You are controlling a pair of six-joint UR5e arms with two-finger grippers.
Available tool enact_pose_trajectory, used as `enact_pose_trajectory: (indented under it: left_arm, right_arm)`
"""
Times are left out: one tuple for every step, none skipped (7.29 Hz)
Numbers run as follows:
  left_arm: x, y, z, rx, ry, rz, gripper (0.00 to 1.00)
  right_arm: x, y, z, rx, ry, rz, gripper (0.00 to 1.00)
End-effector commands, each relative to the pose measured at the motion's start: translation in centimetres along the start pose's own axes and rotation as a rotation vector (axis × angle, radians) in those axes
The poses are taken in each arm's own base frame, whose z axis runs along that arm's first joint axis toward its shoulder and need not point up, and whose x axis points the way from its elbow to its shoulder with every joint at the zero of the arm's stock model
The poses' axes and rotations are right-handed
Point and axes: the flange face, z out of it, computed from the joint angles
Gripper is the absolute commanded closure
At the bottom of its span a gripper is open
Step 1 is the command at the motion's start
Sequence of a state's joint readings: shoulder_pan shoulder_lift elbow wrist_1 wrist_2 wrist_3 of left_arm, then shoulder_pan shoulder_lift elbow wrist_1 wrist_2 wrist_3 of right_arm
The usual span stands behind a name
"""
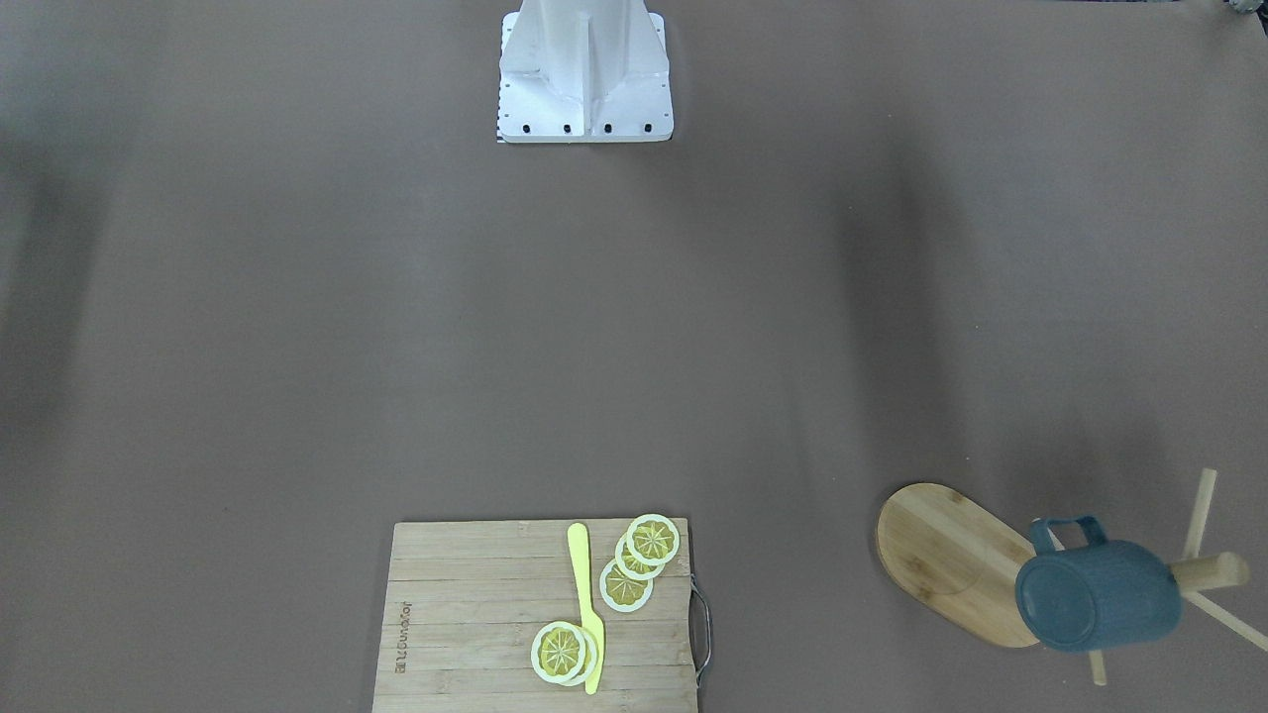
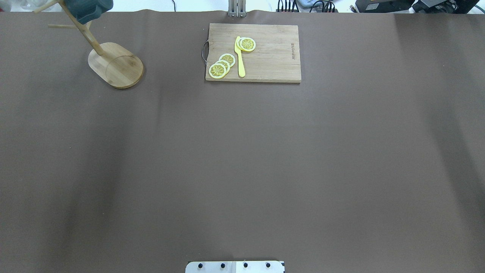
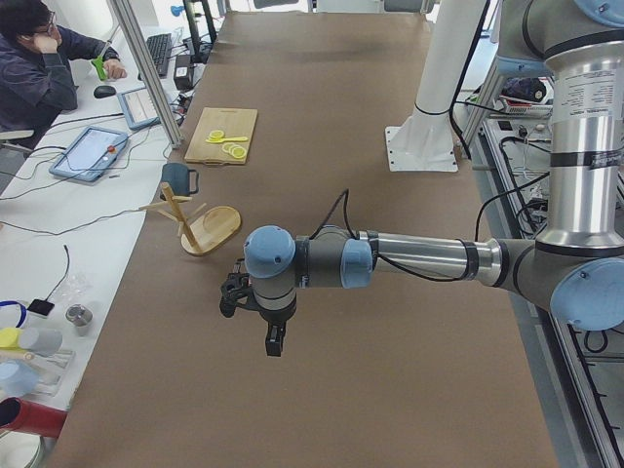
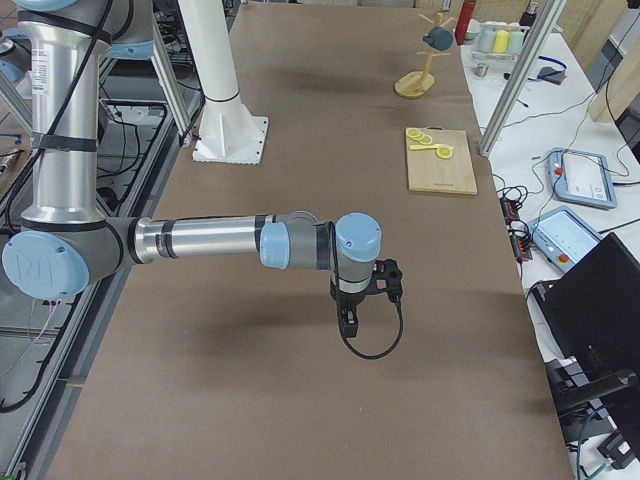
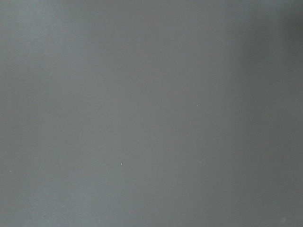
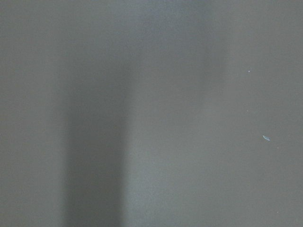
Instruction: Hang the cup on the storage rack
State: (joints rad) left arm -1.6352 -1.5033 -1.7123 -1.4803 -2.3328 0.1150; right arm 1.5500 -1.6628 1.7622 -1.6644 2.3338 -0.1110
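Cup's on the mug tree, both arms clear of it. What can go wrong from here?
1. The cup hangs from one peg, all its weight to one side of the post of the storage rack: a knock may tip it.
2. The rack stands near the far edge of the table, so a tip could send both off.
3. How deep the handle sits on the peg cannot be told; it might slide off.

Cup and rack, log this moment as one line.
cup: hanging on rack | left end effector: away, state unclear | right end effector: away, state unclear
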Motion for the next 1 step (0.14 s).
enact_pose_trajectory:
  left_arm:
    - [-0.02, 0.01, 0.01, 0.0, -0.001, 0.0, 0.0]
  right_arm:
    - [-0.17, -0.05, 0.15, -0.003, 0.0, -0.003, 0.0]
